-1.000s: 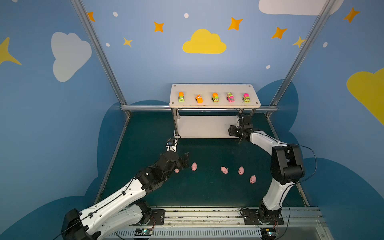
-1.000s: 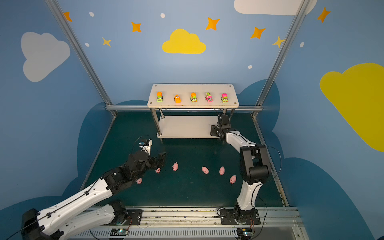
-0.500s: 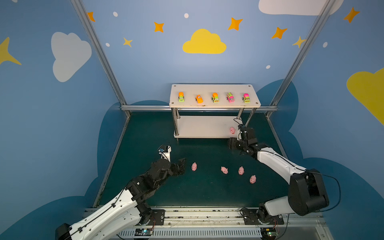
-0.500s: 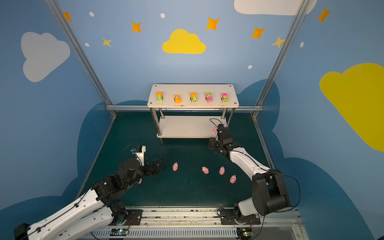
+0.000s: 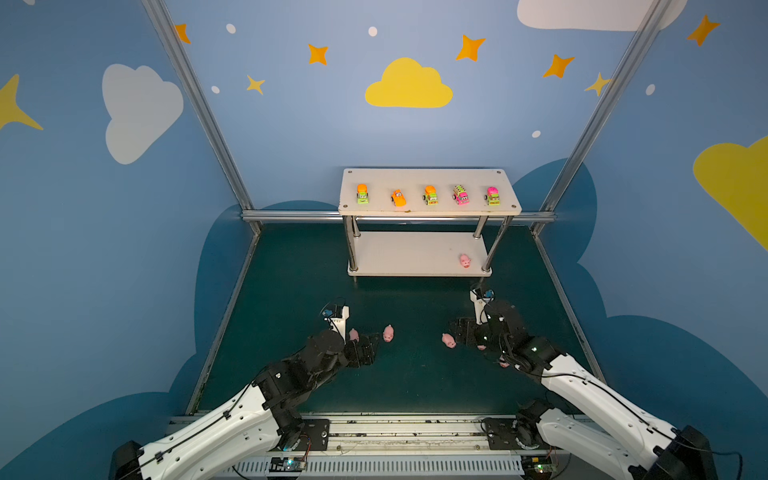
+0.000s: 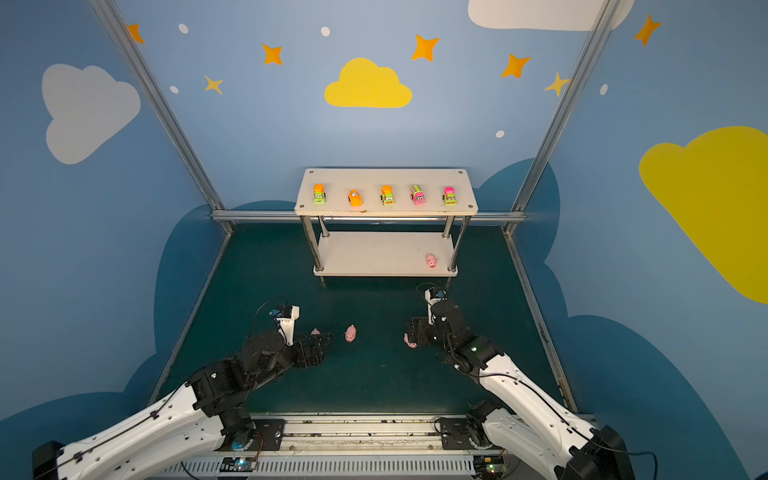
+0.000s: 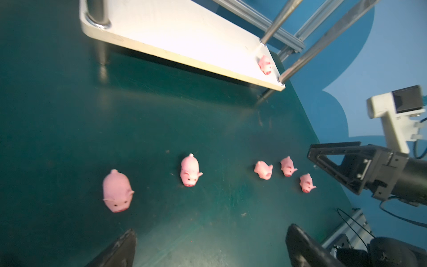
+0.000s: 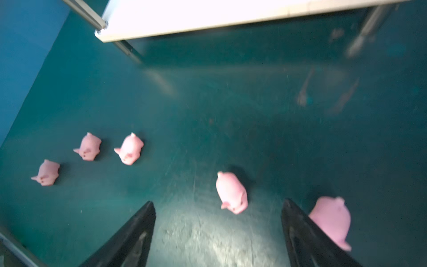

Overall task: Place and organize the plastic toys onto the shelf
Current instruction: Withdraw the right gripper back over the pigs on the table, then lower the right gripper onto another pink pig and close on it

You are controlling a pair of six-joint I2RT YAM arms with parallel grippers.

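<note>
Green surface (image 5: pixel 415 395): five vehicles (image 5: pixel 430 194) on shelf (image 5: pixel 399 253) top, one pig (image 5: pixel 465 261) on lower board; other pigs (image 7: pixel 189 171) unplaced. Left fingers (image 7: pixel 120 249), right fingers (image 8: pixel 138 231) spread, empty.

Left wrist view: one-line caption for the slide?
Five pink pigs on the green mat, a sixth on the shelf's lower board; left gripper jaws open.

The shelf's (image 5: pixel 428 176) lower board (image 5: pixel 399 253) lay bare across its left and middle. One pig (image 5: pixel 465 261) stood at its right front corner, just beside the post (image 5: pixel 494 245). Five vehicles (image 5: pixel 430 195) lined the top board with gaps between them. The table (image 5: pixel 415 299) lay open from the shelf's front to the row of loose pigs (image 5: pixel 388 333).
</note>
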